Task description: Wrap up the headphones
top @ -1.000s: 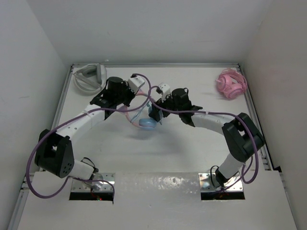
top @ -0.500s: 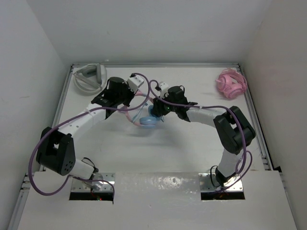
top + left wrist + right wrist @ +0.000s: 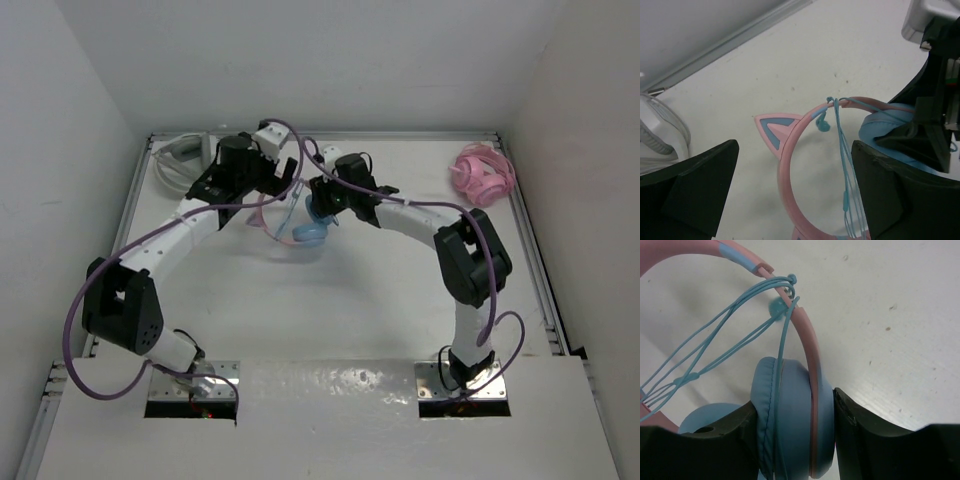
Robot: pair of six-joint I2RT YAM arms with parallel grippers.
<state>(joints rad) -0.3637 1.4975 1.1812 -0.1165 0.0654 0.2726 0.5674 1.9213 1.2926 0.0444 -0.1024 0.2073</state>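
The over-ear headphones (image 3: 303,232), pink cat-ear headband (image 3: 784,165) and light blue round ear cups, are held up over the far centre of the white table (image 3: 380,310), between the 2 wrists. Right gripper (image 3: 795,437): fingers clamped on 1 ear cup (image 3: 790,410) and its pink slider arm. Left gripper (image 3: 790,192): fingers wide apart, holding nothing. The headband arc lies below the gap, apparently untouched. The thin light blue cable (image 3: 710,347) runs in several strands chord-wise across the arc, from the slider beside the clamped cup toward the opposite side. Judgement: these strands lie nearest the left gripper, by its finger closest to the right gripper, but the left arm draws away empty while the right still holds the headphones.
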